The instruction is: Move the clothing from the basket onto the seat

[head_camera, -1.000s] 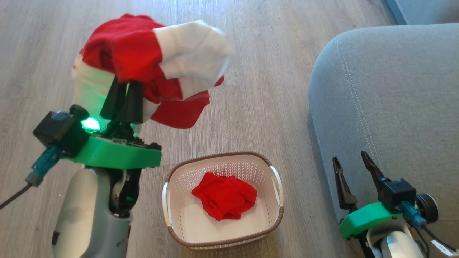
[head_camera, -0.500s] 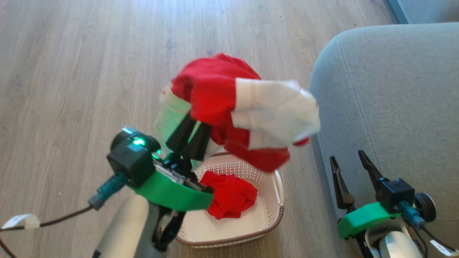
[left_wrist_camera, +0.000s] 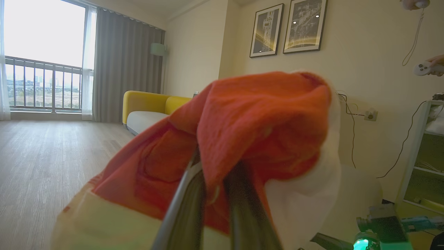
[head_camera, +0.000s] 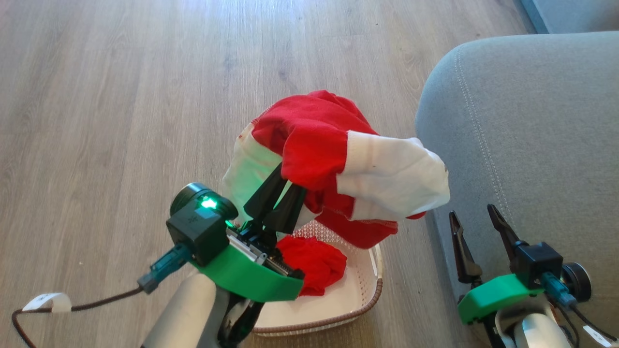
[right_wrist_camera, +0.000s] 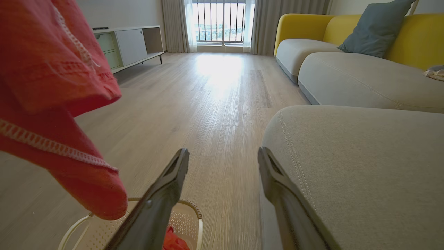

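The left pincer (head_camera: 285, 186) is clamped on the red and white garment (head_camera: 338, 159). Its two dark fingers (left_wrist_camera: 184, 211) stand close together with a fold of cloth pinched between them, and the rest is bunched over their tips. The garment hangs lifted above the basket (head_camera: 372, 285), and its white end reaches toward the edge of the seat (head_camera: 522, 121); whether it touches there cannot be told. At the lower right the right pincer (head_camera: 471, 210) hovers by the seat's near edge, fingers spread wide and holding nothing. The small red garment (head_camera: 314, 263) lies crumpled in the basket, which stands on the wooden floor (head_camera: 121, 96) just beside the seat, partly behind the left arm. The head view gives this layout from above. The left wrist view shows the grip close up, and behind the cloth a cream wall with two framed pictures (left_wrist_camera: 288, 27). The right wrist view, from low down, adds the garment's stitched red hem hanging at the left and the seat's double seam at the right. Farther off are a low cabinet (right_wrist_camera: 128, 45) and a yellow sofa (right_wrist_camera: 347, 31) with a grey-blue cushion (right_wrist_camera: 378, 27).
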Controlling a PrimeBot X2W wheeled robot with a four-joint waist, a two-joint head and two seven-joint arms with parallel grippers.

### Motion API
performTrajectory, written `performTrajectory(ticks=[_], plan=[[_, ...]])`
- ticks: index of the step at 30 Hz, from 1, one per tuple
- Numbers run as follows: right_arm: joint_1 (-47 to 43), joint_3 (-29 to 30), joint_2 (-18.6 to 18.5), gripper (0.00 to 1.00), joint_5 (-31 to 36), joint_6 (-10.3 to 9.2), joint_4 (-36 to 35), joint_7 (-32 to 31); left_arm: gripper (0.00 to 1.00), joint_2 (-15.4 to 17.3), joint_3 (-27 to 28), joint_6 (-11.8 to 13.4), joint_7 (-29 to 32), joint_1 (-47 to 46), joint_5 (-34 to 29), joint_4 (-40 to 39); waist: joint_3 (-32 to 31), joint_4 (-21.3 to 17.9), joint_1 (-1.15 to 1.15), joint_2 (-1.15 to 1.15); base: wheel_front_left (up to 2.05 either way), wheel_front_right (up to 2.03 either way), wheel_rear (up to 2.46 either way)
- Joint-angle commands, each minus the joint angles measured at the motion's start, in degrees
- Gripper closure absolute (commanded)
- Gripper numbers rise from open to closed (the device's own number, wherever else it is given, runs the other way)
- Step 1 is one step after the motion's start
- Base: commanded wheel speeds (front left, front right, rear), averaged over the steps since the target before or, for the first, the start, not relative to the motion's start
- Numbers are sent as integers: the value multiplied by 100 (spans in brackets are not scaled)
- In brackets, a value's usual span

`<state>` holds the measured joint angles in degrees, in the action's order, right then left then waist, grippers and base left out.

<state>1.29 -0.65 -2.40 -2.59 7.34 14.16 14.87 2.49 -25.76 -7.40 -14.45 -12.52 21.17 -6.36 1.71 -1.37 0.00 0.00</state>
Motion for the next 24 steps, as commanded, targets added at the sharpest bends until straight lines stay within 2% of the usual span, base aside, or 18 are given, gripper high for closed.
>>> performTrajectory(ticks=[1,24], plan=[[52,-144,-48,0,-7,14,-155,13,100,39,200,-6,-55,-185,-6,-234,4,5,0,0,0,0,0],[84,-279,-48,0,61,14,-234,13,100,39,294,-8,-55,-217,-6,-173,-30,13,0,0,0,0,0]])
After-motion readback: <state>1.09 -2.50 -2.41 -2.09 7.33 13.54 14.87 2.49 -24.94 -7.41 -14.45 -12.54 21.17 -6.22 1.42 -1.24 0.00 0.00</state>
